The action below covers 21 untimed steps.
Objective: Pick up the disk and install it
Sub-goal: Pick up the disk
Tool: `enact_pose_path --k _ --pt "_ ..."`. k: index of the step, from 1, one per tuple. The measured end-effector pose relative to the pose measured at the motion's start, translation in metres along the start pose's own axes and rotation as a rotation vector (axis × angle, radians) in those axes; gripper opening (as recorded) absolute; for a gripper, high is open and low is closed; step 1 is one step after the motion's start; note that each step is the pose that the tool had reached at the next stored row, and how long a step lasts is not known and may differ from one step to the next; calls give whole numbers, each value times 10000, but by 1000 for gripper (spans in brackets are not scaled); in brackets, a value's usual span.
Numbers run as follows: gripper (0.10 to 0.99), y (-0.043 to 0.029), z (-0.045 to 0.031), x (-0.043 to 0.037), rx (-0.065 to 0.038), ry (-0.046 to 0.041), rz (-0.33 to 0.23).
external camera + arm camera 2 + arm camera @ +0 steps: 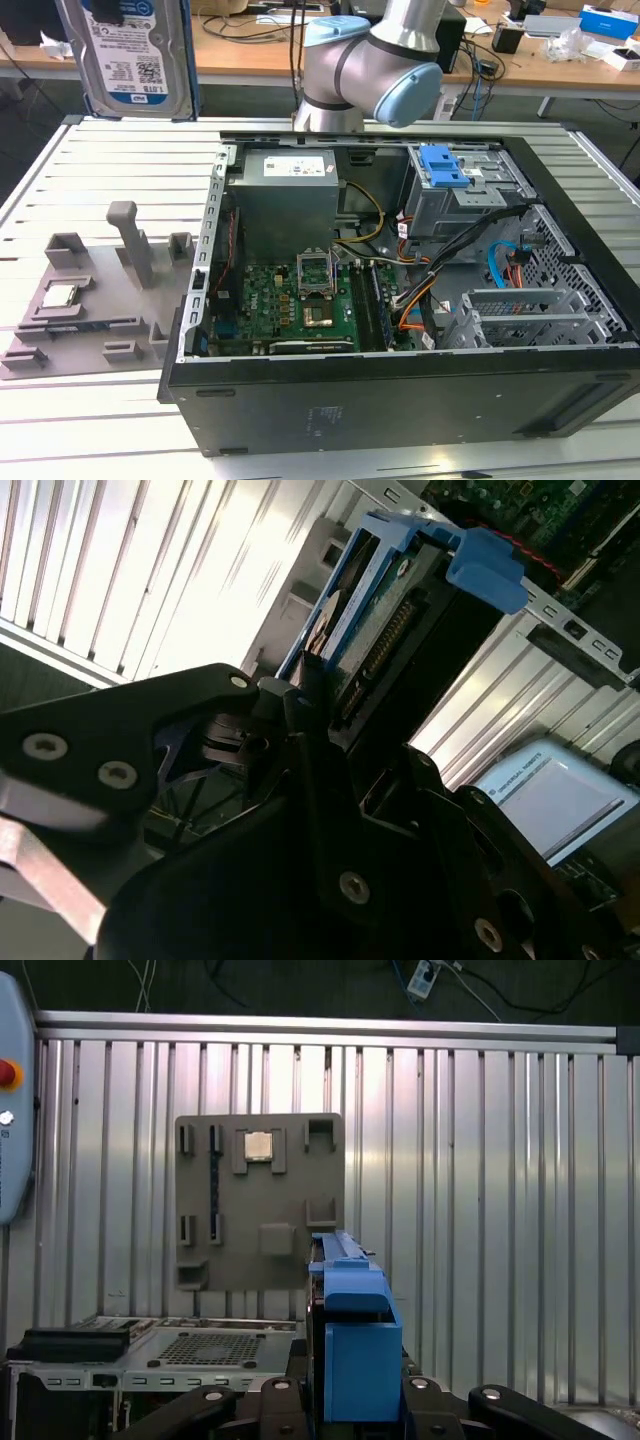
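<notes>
Black gripper (355, 1400) is clamped tight on the flat silver metal disk (125, 55) in its bright blue plastic carrier. It's hanging upright above the slatted metal table (60, 420), off toward the exterior view's left of the open black computer case (400, 400). The blue-and-white label has barcodes and faces the exterior camera.

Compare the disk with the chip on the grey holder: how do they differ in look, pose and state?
Look: the disk has a blue frame; the chip has none. Pose: the disk stands upright off the table; the chip lies flat. State: the gripper clamps the disk; the chip sits in a pocket of the holder. Both are flat and rectangular.
</notes>
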<state>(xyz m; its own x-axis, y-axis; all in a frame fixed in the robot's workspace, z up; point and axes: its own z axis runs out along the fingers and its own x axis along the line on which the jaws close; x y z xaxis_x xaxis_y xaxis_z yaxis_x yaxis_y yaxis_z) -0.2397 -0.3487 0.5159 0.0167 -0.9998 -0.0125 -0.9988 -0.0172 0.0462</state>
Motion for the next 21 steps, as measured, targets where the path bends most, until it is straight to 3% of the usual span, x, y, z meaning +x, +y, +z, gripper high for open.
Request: enact_pose_path --k 3,10,12,13,14,18,21 --pt "361 -233 -10 1 -12 0 1" --pt "361 -540 -25 0 -29 -18 -1" --pt "361 -584 -28 1 -31 -121 -4" --pt "361 -627 -29 2 -27 -304 -14" --pt "361 -651 -30 2 -28 -359 -18" --pt "361 -896 -40 5 -37 -376 -16" --pt "361 -1010 -46 7 -39 -376 -17"
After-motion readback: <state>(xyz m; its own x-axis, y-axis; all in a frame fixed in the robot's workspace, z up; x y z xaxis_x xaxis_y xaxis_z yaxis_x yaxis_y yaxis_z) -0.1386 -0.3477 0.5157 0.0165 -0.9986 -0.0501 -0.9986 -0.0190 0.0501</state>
